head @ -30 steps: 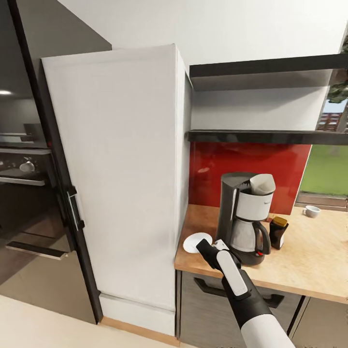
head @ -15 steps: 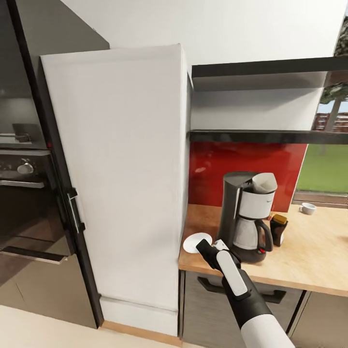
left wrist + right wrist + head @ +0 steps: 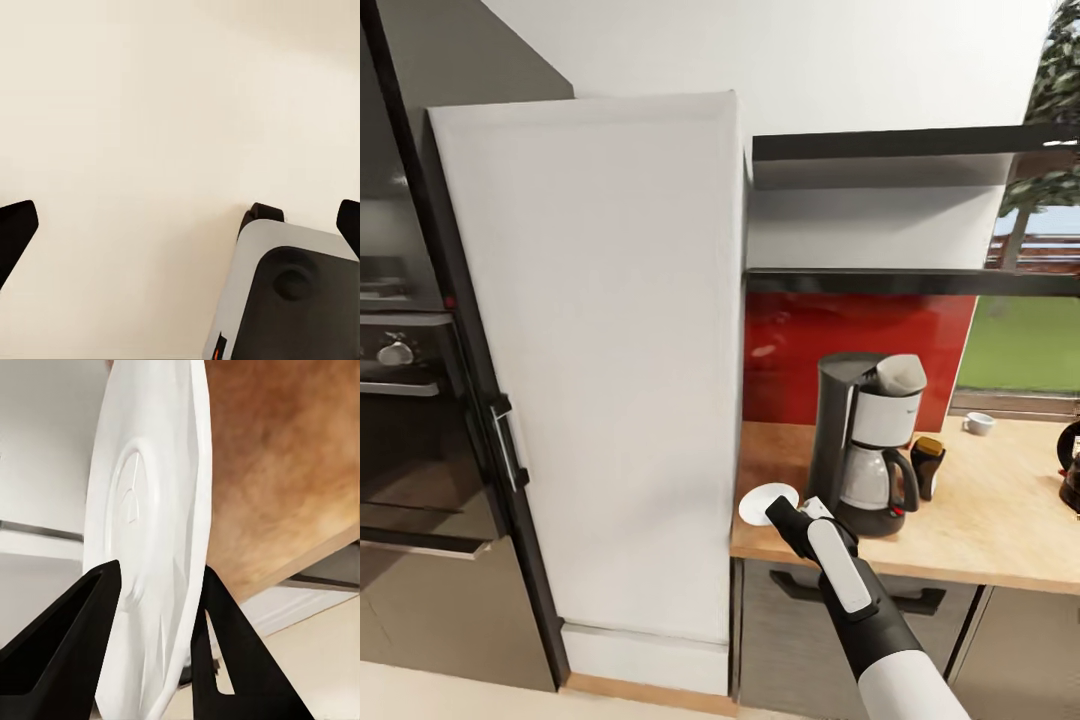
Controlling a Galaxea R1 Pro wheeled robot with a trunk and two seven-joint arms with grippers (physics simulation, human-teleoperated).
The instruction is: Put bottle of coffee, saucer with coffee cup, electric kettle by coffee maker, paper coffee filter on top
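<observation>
Your right gripper has its two dark fingers closed on the rim of the white saucer, one on each face of it, so the saucer stands on edge between them. In the head view the saucer sits at the near left corner of the wooden countertop, at the tip of your right gripper, just beside the coffee maker.

The coffee maker stands on the countertop with a paper coffee filter resting in its top and a glass carafe in its lower part; what the carafe holds you cannot tell. Just to the right of it is the bottle of coffee, dark with a tan lid. The coffee cup stands well apart, back by the window ledge. At the right edge a dark rounded shape, likely the electric kettle, is cut off.

Your left gripper has its fingertips spread wide apart over pale floor, holding nothing.
</observation>
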